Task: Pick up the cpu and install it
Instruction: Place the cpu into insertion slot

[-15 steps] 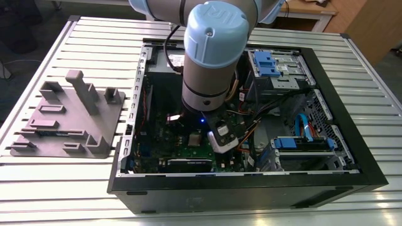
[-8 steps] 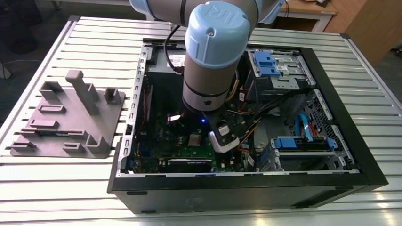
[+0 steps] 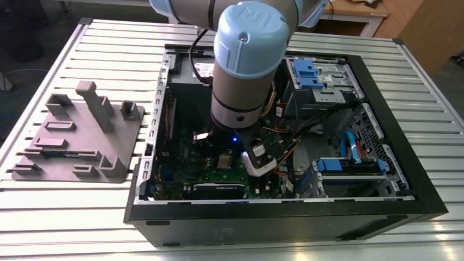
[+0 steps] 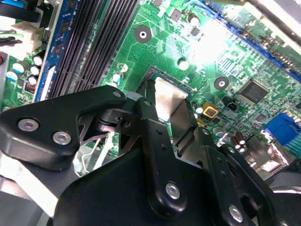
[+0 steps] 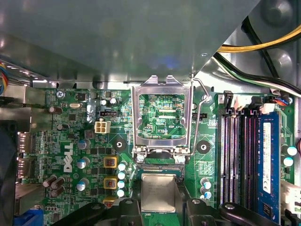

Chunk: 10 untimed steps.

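Observation:
The cpu [image 5: 159,192], a small square chip with a pale silvery top, lies flat over the socket on the green motherboard [image 5: 70,141]. My gripper [image 5: 160,203] is shut on it, with a black finger [image 5: 128,207] against each of two opposite sides. In the second wrist view the cpu [image 4: 170,96] shows between the same black fingers [image 4: 149,117] of the gripper [image 4: 168,101]. The metal socket frame [image 5: 137,117] stands hinged open just beyond the chip. In the exterior view the arm [image 3: 243,70] reaches down into the open computer case, and the cpu [image 3: 225,159] shows beneath it.
Black memory slots [image 5: 235,155] run beside the socket, with yellow and black cables [image 5: 263,47] and a grey metal wall [image 5: 117,42] close by. The black case [image 3: 290,217] holds blue drive brackets [image 3: 348,165]. A grey parts fixture [image 3: 80,136] sits at the exterior view's left.

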{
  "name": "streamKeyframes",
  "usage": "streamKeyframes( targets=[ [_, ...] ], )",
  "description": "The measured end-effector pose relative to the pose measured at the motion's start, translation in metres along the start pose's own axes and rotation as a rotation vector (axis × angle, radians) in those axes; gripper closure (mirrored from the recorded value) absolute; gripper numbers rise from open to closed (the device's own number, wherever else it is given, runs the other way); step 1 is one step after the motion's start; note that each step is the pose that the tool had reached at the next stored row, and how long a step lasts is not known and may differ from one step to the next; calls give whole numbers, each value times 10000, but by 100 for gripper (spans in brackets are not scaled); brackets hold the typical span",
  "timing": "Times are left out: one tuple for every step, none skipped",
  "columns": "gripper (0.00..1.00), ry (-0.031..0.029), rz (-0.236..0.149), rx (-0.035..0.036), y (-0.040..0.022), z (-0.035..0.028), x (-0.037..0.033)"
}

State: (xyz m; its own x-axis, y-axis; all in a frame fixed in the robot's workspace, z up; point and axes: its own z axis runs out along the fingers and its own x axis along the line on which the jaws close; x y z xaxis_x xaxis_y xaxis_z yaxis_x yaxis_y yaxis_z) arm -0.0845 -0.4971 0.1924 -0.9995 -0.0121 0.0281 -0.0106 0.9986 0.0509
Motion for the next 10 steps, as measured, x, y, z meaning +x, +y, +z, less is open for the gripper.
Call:
streamKeyframes(
  targets=[
    [62, 0, 0, 0, 0, 0, 0],
    [62, 0, 0, 0, 0, 0, 0],
    [62, 1, 0, 0, 0, 0, -1],
    [62, 1, 0, 0, 0, 0, -1],
    [62, 1, 0, 0, 0, 0, -1],
    [62, 1, 0, 0, 0, 0, -1],
    [62, 1, 0, 0, 0, 0, -1],
    [62, 2, 0, 0, 0, 0, -1],
    [62, 2, -1, 0, 0, -1, -2],
    [62, 0, -1, -2, 1, -5, -2]
  ],
)
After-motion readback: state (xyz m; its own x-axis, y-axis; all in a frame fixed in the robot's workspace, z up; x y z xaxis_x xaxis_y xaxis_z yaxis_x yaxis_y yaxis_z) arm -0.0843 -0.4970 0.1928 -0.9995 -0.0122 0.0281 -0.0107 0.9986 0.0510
